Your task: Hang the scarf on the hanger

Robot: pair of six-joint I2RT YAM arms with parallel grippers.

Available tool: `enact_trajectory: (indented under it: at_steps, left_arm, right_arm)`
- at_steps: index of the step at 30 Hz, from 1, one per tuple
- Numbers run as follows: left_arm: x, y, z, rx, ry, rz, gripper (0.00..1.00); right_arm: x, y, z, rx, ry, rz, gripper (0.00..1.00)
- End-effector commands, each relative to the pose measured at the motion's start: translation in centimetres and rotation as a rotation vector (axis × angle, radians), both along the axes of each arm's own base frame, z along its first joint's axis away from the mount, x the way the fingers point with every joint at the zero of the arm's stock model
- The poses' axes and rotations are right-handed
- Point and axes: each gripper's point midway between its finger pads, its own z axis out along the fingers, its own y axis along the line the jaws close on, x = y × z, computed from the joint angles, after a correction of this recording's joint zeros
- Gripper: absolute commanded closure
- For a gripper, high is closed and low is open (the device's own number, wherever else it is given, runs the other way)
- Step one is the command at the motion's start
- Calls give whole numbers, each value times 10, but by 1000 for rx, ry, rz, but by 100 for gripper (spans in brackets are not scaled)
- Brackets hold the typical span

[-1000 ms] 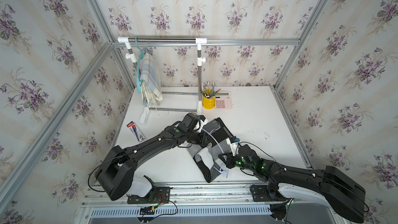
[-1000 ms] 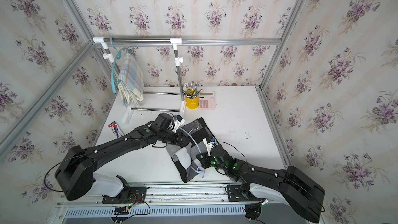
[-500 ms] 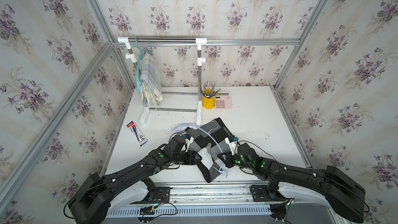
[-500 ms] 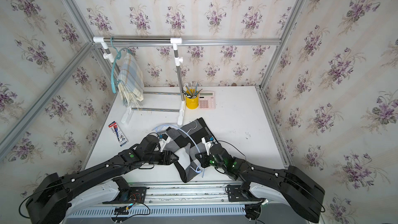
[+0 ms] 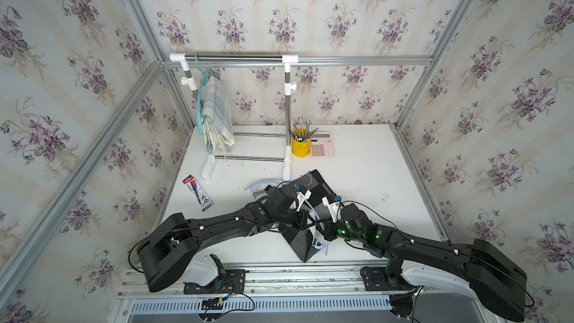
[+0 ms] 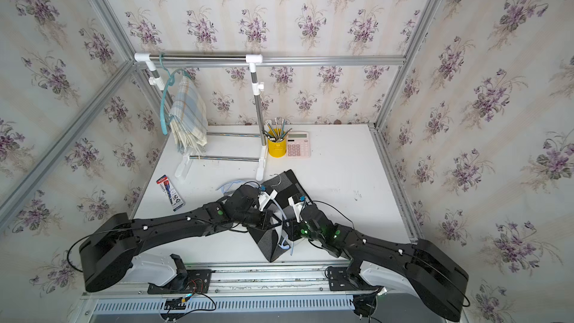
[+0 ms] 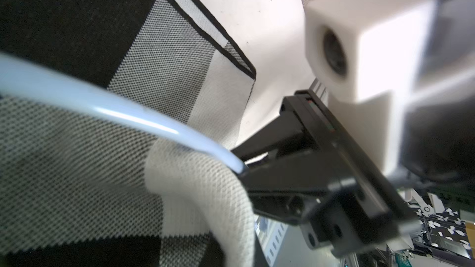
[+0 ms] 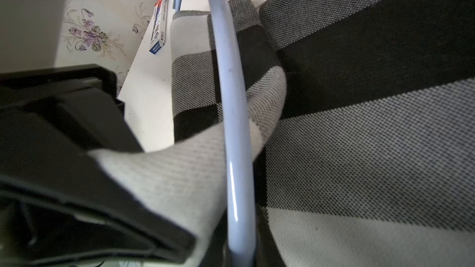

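Observation:
A black, grey and white checked scarf (image 5: 302, 243) (image 6: 270, 240) lies on the table's front middle. A light blue hanger (image 5: 257, 185) (image 6: 231, 185) lies on it. My right gripper (image 5: 323, 229) (image 6: 287, 228) is shut on the hanger's rod (image 8: 232, 98), which runs across the cloth. My left gripper (image 5: 306, 220) (image 6: 270, 222) meets it from the left and is shut on a white fold of the scarf (image 7: 205, 188). In the right wrist view its black finger (image 8: 115, 201) presses that fold (image 8: 180, 175) beside the rod. The left wrist view shows the right gripper's fingers (image 7: 270, 183) at the end of the hanger (image 7: 128, 116).
At the back left stands a clothes rack with a steel rail (image 5: 236, 56). A teal hanger on it carries a pale plaid cloth (image 5: 216, 113). A yellow pen cup (image 5: 299, 147) and a pink calculator (image 5: 322, 147) sit by its right post. A marker pack (image 5: 197, 192) lies at the left.
My left arm pulled back from the hanger's far side, opened, then swung right to the right gripper and shut on the white scarf fold. The right arm has stayed put.

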Motion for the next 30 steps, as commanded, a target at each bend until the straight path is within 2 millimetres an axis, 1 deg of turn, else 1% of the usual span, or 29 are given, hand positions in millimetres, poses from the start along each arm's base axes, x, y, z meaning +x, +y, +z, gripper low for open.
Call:
enact_trajectory:
  at_steps: [1, 3, 6, 7, 9, 10, 12, 14, 15, 16, 17, 19, 21, 24, 27, 28, 30]
  left_arm:
    - [14, 5, -23, 125, -9, 58, 89]
    - [21, 4, -32, 164, -8, 76, 86]
    - [30, -4, -35, 171, -21, 81, 76]
    - [31, -7, -34, 165, -25, 79, 71]
    - [33, -15, -31, 129, -32, 62, 57]
    - [28, -20, -28, 100, -15, 32, 51]
    - [22, -26, -22, 67, -11, -10, 42]
    - [16, -26, -12, 44, -22, -35, 34]
    - [14, -24, -4, 30, -39, -42, 31]
    - [11, -20, 8, 14, -60, -50, 27]
    - [9, -16, 17, 5, -73, -53, 25]
    - [5, -10, 40, -35, -106, -59, 22]
    - [-3, -6, 63, -81, -131, -83, 20]
    - [-14, 2, 87, -111, -140, -114, 19]
    - [-19, 17, 99, -105, -143, -83, 18]
    - [-16, 25, 99, -80, -144, -34, 18]
    - [-4, 52, 94, 23, -125, 109, 18]
  right_arm:
    - [0, 9, 18, 54, -34, 33, 100]
    - [0, 9, 22, 58, -35, 32, 100]
    - [-1, 8, 27, 62, -36, 34, 100]
    - [-2, 8, 27, 60, -33, 37, 100]
    - [-4, 8, 30, 62, -30, 47, 100]
    - [-5, 8, 31, 63, -28, 52, 100]
    - [-7, 8, 32, 62, -24, 59, 100]
    - [-7, 7, 31, 56, -27, 60, 100]
    - [-7, 7, 30, 49, -31, 60, 100]
    - [-5, 5, 29, 40, -36, 56, 100]
    - [-5, 4, 28, 32, -42, 52, 100]
    - [-3, 4, 27, 24, -53, 46, 100]
    - [0, 3, 27, 18, -63, 38, 100]
    - [3, 3, 28, 12, -81, 29, 100]
    - [6, 2, 27, -4, -108, 30, 100]
    - [7, 2, 27, -10, -118, 33, 100]
    - [7, 3, 30, -13, -154, 54, 100]
